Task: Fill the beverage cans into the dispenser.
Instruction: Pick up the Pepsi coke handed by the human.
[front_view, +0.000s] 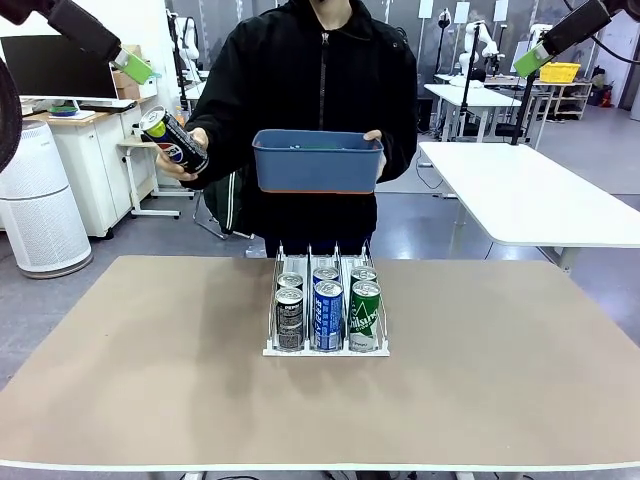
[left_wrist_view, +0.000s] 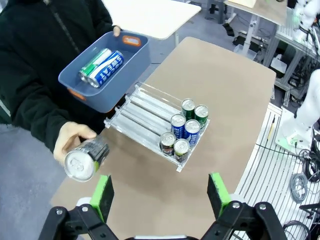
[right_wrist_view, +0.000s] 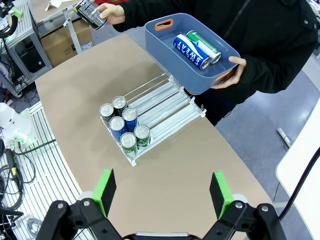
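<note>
By the table's (front_view: 500, 380) far edge, the dispenser (front_view: 325, 352) holds six cans (front_view: 328, 315) at its front lip; a person (front_view: 320, 90) beyond holds a dark can (front_view: 175, 140) and a tub (front_view: 317, 165); left fingers (left_wrist_view: 103, 192) and right fingers (right_wrist_view: 106, 185) hang spread, empty.

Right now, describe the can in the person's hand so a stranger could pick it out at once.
Look across the brown table to the person in black at its far side, holding a blue tub. Their other hand, on the robot's left, grips a black can, tilted. The other cans stand in the white dispenser or lie in the tub; this one alone is hand-held.
</note>
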